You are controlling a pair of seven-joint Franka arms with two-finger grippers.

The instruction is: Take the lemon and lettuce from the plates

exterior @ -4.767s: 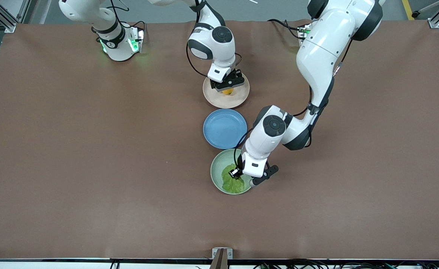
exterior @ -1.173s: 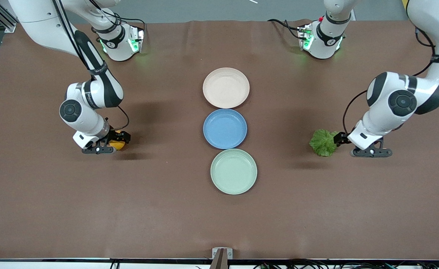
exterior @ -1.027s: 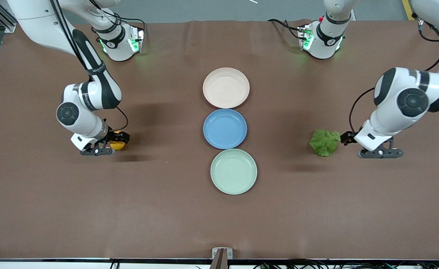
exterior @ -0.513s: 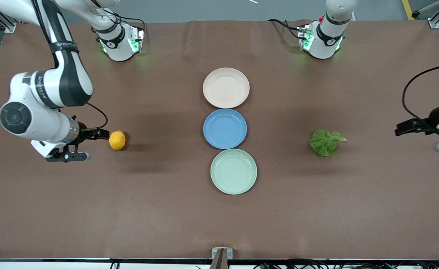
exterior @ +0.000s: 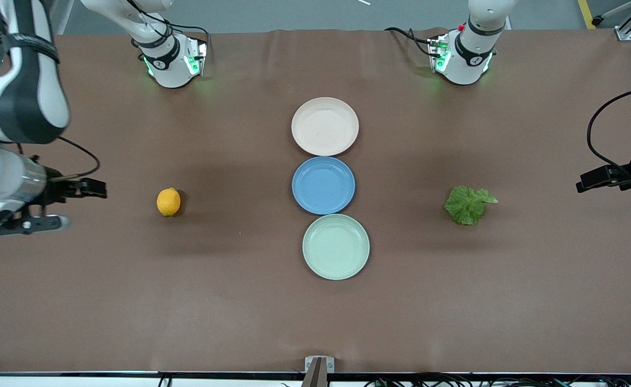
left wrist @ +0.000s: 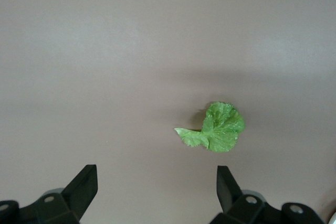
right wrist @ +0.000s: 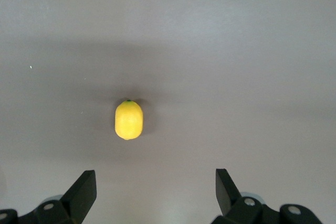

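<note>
The lemon (exterior: pixel 168 201) lies on the bare table toward the right arm's end, also in the right wrist view (right wrist: pixel 128 119). The lettuce (exterior: pixel 468 204) lies on the table toward the left arm's end, also in the left wrist view (left wrist: pixel 218 128). The beige-pink plate (exterior: pixel 324 126) and the mint green plate (exterior: pixel 336 246) hold nothing. My right gripper (exterior: pixel 85 205) (right wrist: pixel 156 184) is open and empty, raised over the table's end past the lemon. My left gripper (exterior: pixel 611 197) is open and empty, raised over the table's other end past the lettuce (left wrist: pixel 156 182).
A blue plate (exterior: pixel 323 185) holding nothing sits between the two task plates in the middle of the table. The arm bases stand along the table's edge farthest from the front camera.
Both grippers let go of their loads on the table, opened, and drew up and away toward the table's ends. The lemon and the lettuce stay where they were put down.
</note>
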